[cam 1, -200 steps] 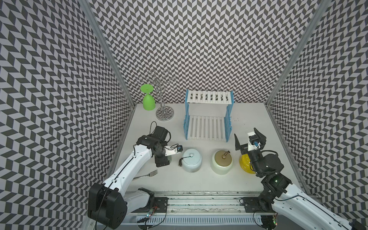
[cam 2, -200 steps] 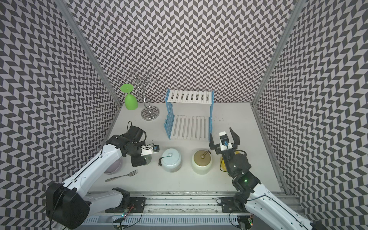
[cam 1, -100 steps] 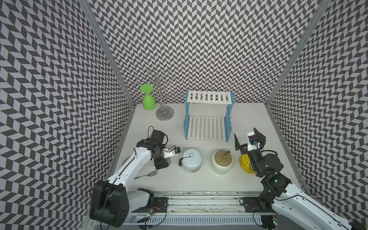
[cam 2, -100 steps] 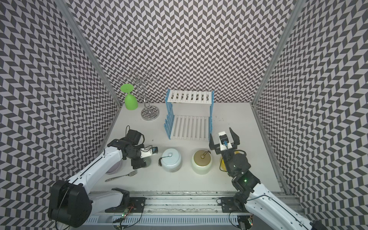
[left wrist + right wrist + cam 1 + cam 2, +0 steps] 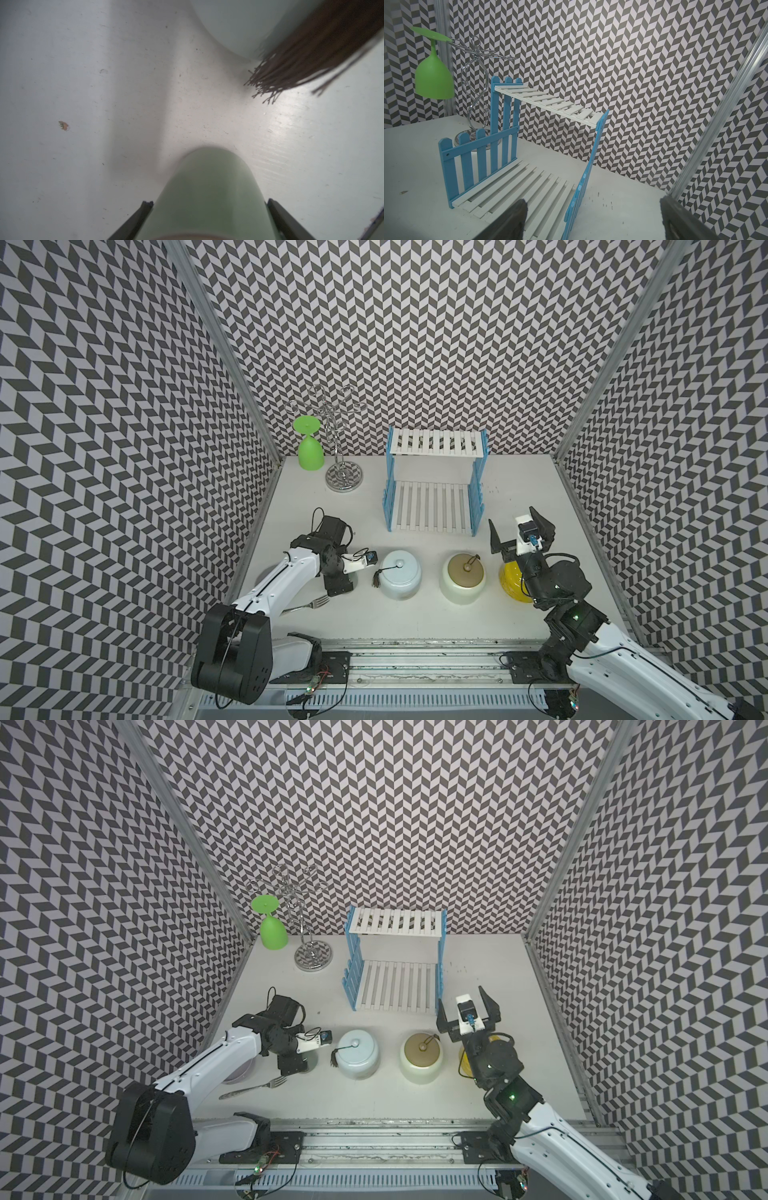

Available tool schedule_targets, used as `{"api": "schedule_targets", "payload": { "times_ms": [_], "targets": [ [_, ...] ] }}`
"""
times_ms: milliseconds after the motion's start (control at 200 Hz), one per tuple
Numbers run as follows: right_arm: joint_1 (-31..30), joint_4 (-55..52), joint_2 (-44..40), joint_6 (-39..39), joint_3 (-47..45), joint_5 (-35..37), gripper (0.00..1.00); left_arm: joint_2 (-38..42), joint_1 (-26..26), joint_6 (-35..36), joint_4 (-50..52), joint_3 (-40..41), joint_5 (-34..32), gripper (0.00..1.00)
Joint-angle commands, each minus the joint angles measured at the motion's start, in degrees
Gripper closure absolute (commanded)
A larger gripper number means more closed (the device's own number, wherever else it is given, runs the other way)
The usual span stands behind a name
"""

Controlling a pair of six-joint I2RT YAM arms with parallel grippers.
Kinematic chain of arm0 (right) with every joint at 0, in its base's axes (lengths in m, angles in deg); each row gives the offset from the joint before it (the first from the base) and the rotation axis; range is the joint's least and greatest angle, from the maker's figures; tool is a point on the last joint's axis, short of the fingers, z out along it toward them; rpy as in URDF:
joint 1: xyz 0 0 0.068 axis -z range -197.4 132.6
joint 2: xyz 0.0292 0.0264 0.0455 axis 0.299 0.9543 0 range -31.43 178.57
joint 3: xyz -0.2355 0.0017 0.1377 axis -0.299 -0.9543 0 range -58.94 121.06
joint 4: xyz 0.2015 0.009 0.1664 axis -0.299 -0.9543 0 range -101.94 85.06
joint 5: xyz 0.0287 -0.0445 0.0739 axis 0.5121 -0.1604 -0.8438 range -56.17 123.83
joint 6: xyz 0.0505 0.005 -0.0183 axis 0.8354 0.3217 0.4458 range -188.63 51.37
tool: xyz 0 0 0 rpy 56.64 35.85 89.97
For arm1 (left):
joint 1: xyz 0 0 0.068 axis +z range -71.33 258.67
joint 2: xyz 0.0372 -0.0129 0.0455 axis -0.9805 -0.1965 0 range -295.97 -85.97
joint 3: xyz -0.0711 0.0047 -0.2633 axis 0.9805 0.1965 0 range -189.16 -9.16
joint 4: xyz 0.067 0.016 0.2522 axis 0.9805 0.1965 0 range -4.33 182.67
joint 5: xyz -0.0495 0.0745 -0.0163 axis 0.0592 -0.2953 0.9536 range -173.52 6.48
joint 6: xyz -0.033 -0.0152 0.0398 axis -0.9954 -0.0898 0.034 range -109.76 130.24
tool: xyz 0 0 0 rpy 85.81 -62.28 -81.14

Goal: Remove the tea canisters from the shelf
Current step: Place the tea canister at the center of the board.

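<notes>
My left jaws are closed on the small sage green canister [image 5: 207, 197], a smooth matte round jar. It is low at the scratched white counter [image 5: 415, 622], just beside the pale blue canister [image 5: 401, 580] with its brown thread tassel [image 5: 311, 52]. My right jaws stand wide open and empty above the glossy yellow canister [image 5: 512, 583], which makes a row with the blue one and the cream canister [image 5: 463, 578], between the slatted shelf [image 5: 432, 506] and the counter's front edge. Since one second before, my left arm came a little toward the front edge and the right one did not move.
</notes>
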Motion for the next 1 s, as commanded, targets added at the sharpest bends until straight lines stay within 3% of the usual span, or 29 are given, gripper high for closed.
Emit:
{"api": "schedule_targets", "payload": {
  "times_ms": [0,225,245,285,300,761,991],
  "targets": [
    [0.5,3.9,-0.6,-0.2,-0.7,0.9,0.01,0.6,0.4,0.6,-3.3,0.7,-0.5,0.67],
    [0.5,3.9,-0.7,-0.2,-0.7,0.9,0.0,1.7,0.4,0.2,-4.2,0.9,-0.8,0.35],
    [0.5,3.9,-0.8,-0.2,-0.7,0.9,0.0,1.9,0.4,0.2,-4.3,0.8,-0.8,0.3],
    [0.5,3.9,-0.8,-0.2,-0.7,0.9,0.01,2.5,0.4,0.2,-4.3,0.5,-0.5,0.05],
    [0.5,3.8,-0.8,-0.1,-0.7,0.9,0.0,2.8,0.4,0.1,-4.2,0.5,-0.3,0.01],
    [0.6,3.9,-0.8,-0.3,-0.7,0.9,0.0,5.2,0.5,-1.3,3.1,-12.8,11.6,0.0],
    [1.0,5.4,-1.3,-0.5,-1.7,0.2,0.0,1.9,0.9,-8.5,0.3,-19.8,18.5,0.0]
  ]
}}
